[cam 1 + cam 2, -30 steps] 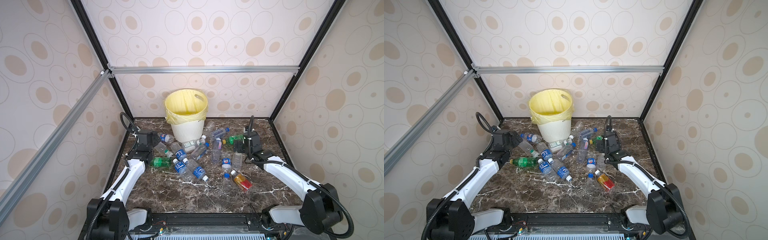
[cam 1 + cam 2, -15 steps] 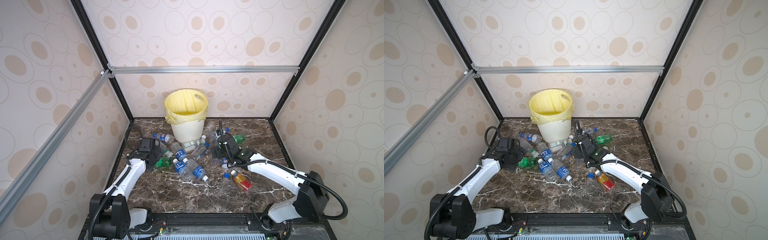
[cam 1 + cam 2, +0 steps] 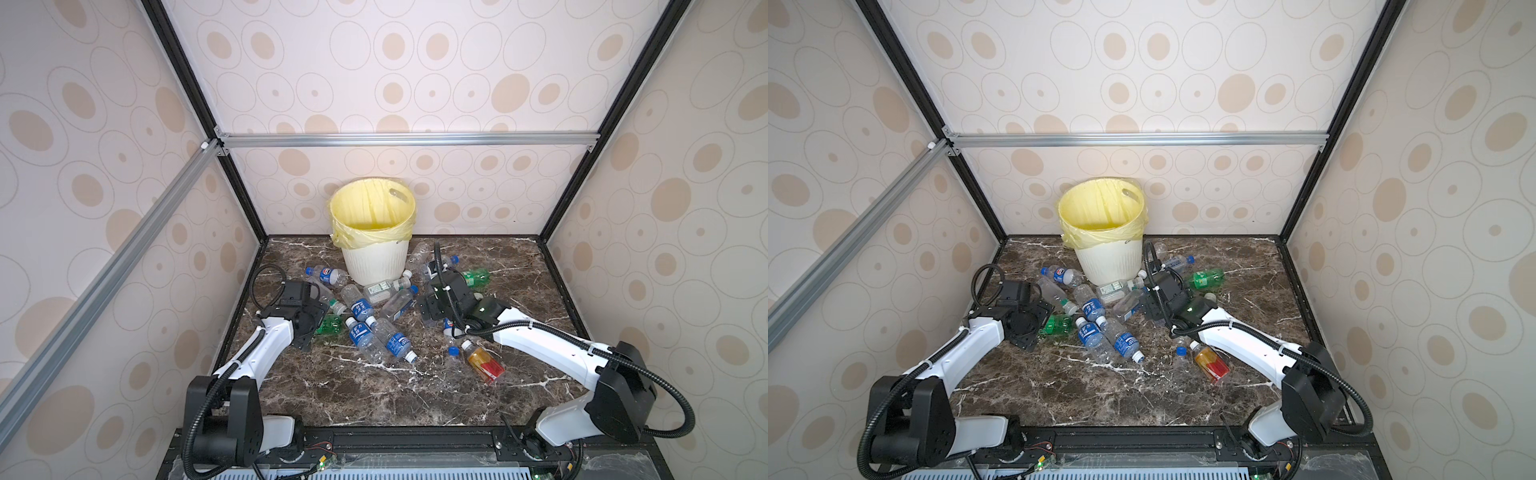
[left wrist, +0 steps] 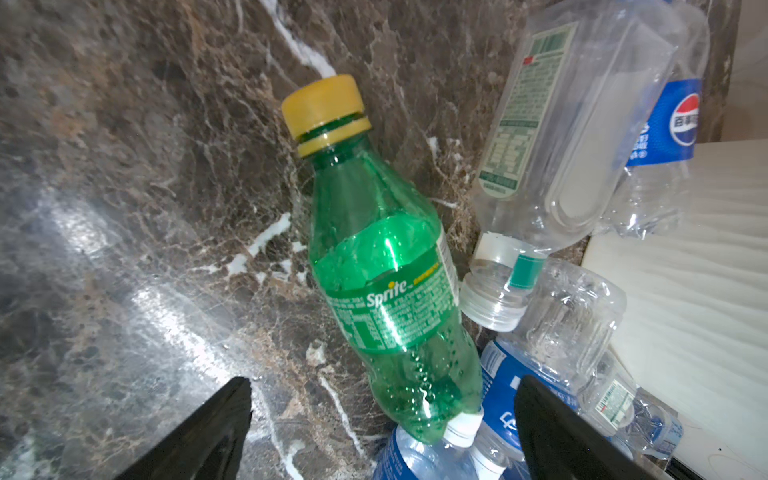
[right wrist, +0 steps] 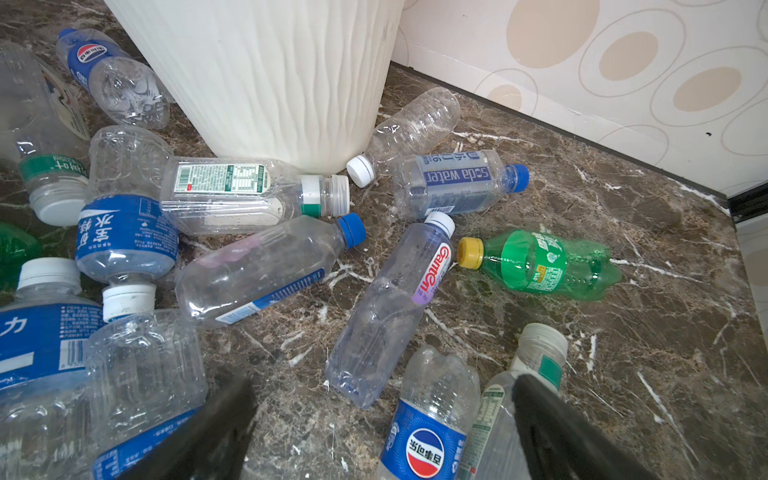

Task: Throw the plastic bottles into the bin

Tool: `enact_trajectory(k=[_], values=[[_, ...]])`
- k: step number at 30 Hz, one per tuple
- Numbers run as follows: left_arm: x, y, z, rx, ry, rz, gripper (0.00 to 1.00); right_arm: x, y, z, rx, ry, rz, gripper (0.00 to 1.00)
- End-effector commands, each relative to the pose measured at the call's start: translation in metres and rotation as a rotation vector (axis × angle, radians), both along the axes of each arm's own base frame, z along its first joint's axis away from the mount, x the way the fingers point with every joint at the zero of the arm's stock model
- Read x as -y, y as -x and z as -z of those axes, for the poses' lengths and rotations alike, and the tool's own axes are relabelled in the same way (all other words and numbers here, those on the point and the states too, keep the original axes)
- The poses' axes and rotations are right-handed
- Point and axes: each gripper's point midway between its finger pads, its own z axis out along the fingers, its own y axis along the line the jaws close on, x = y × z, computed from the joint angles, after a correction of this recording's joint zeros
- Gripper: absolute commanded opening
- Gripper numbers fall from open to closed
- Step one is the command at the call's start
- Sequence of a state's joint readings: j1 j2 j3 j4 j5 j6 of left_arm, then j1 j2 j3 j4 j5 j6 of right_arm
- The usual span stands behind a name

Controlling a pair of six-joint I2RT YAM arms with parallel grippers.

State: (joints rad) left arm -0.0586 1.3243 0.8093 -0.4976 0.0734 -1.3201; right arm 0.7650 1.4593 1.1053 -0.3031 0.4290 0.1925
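Note:
Several plastic bottles lie scattered on the marble floor in front of the bin (image 3: 374, 262) (image 3: 1108, 262), a cream ribbed basket with a yellow bag over its rim. My left gripper (image 4: 384, 399) (image 3: 316, 322) is open, its jaws either side of the base of a green Sprite bottle (image 4: 386, 266) (image 3: 330, 324) without touching it. My right gripper (image 5: 382, 395) (image 3: 432, 309) hangs open over the pile right of the bin, above a clear Pepsi-labelled bottle (image 5: 428, 432). A second green bottle (image 5: 548, 266) (image 3: 1206, 279) lies further right. An amber bottle (image 3: 484, 363) lies near the front.
Patterned walls close in the floor on the left, the back and the right, with black frame posts in the corners. Clear bottles with blue labels (image 3: 361, 309) crowd the space between the two grippers. The bin's wall (image 5: 270, 75) stands close ahead of the right gripper.
My right arm swung left from the right side into the middle of the pile. My left gripper moved a little toward the front, over the green Sprite bottle. Both stayed open.

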Motion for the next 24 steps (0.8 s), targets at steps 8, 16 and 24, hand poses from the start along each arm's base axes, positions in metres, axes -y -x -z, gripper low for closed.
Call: enact_trajectory(k=[8,16,24], values=[[-0.014,-0.016,0.014,0.004,-0.020,-0.043,0.86,0.009,0.008,0.003,0.004,0.031,0.010,1.00],[-0.022,-0.020,0.024,0.001,-0.051,-0.045,0.69,0.007,0.009,0.006,0.002,0.013,0.011,1.00],[-0.026,-0.013,0.043,-0.044,-0.069,-0.022,0.66,0.006,0.008,0.009,0.003,0.006,0.009,1.00]])
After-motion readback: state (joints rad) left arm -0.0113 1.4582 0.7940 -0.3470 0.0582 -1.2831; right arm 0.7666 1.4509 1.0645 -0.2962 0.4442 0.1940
